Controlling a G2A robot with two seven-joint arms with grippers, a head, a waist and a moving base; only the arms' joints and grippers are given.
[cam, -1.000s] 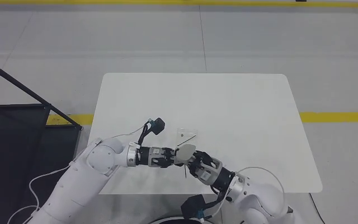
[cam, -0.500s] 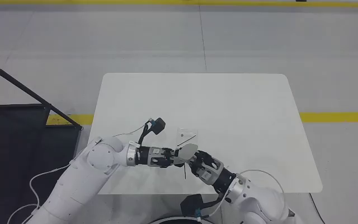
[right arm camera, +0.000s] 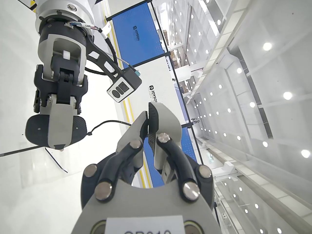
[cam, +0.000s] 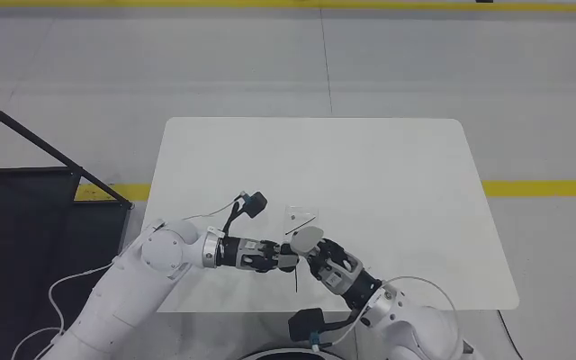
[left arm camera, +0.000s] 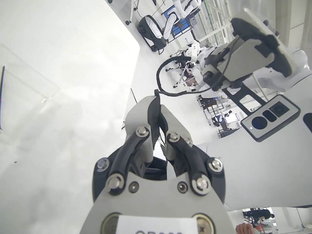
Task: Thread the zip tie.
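A thin black zip tie point(cam: 297, 275) hangs between my two grippers above the near side of the white table point(cam: 405, 180). My left gripper point(cam: 286, 258) is shut on one part of it, and the strap point(left arm camera: 159, 74) bows out from the fingertips in the left wrist view. My right gripper point(cam: 304, 241) is shut on the other end, higher up than the left. In the right wrist view the strap point(right arm camera: 109, 122) curves from my right gripper point(right arm camera: 148, 113) to a small head beside the left gripper point(right arm camera: 56, 132). A loose tail hangs toward the table's near edge.
A clear flat sheet point(cam: 301, 216) lies on the table just beyond the grippers, with a second black zip tie point(cam: 306, 220) on it. The same sheet point(left arm camera: 24, 74) appears in the left wrist view. A black frame point(cam: 36, 144) stands left of the table.
The right gripper has shifted slightly away from the near edge and from the left gripper. The left gripper has barely moved. Both stay shut on the zip tie.
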